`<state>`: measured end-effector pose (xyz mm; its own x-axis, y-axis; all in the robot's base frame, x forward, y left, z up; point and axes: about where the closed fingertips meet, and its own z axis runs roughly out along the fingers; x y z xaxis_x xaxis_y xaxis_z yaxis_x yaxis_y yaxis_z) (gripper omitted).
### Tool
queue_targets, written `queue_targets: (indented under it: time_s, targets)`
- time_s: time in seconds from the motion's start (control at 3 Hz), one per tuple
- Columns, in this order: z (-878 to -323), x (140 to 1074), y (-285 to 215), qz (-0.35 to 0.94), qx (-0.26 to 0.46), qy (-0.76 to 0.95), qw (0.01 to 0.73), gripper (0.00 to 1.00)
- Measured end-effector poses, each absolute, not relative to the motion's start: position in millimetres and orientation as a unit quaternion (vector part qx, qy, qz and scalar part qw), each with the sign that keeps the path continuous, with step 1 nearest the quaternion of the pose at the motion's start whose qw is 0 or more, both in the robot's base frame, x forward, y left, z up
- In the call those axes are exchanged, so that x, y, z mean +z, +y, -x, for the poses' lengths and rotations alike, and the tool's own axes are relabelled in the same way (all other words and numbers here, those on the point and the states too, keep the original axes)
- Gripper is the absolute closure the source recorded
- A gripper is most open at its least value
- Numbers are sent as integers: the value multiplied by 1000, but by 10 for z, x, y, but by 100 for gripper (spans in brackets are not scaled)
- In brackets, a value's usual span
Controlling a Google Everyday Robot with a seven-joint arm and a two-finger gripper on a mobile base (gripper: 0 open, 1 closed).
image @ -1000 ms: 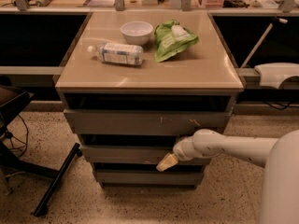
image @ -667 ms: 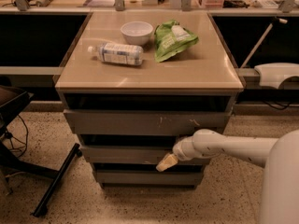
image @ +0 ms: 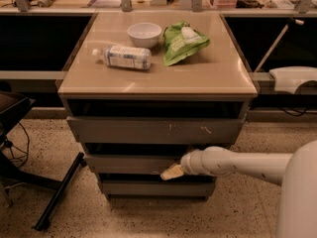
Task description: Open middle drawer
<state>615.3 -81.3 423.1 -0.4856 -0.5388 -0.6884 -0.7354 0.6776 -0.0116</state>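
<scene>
- The gripper (image: 172, 172) sits low on the cabinet's front, its pale yellowish tip against the lower edge of the middle drawer (image: 130, 163), toward that drawer's right half.
- Whether the gripper is apart or together cannot be told from this angle (the tip shows only as one small blunt shape).
- The white arm (image: 233, 162) reaches in from the right, roughly level, with the robot's pale body filling the lower right corner.
- The middle drawer is the second of three grey fronts, flat and handleless, with a dark gap above it.
- Above it is the top drawer front (image: 148, 130), grey with white scratches near its right side.
- Below it is the bottom drawer front (image: 148, 188), plain grey and close to the speckled floor (image: 148, 217).
- On the tan cabinet top (image: 208, 78) stand a white bowl (image: 144, 33), a plastic bottle (image: 123, 57) lying on its side just in front of the bowl, and a green bag (image: 182, 42) beside the bowl to the right.
- A black chair base (image: 54, 197) stands on the floor to the left of the cabinet.
</scene>
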Motion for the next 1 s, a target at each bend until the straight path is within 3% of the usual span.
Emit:
queue_targets:
  time_s: [0.33,1.0]
  targets:
    - [-6183,4253,-792,372,143,849,347,0]
    - [-6182,4252,-792,372,143,849,347,42]
